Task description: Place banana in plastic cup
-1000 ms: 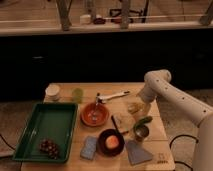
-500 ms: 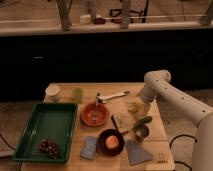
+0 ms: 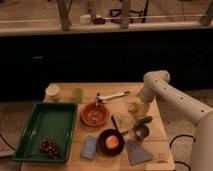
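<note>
The plastic cup (image 3: 77, 94), small and translucent yellow-green, stands at the table's back left beside a white cup (image 3: 52, 91). The banana (image 3: 133, 108), a pale yellow shape, lies at the table's right side, right of the orange bowl (image 3: 95, 114). My gripper (image 3: 137, 105) hangs from the white arm (image 3: 165, 92) and is down at the banana, partly covering it. I cannot see whether it touches the banana. The cup is well to the left of the gripper.
A green tray (image 3: 47, 127) with grapes (image 3: 49, 147) fills the left. A white-handled utensil (image 3: 113, 96) lies behind the orange bowl. A green vegetable (image 3: 142, 122), metal cup (image 3: 141, 132), dark bowl with an orange (image 3: 111, 142), blue sponge (image 3: 90, 147) and grey cloth (image 3: 136, 152) sit in front.
</note>
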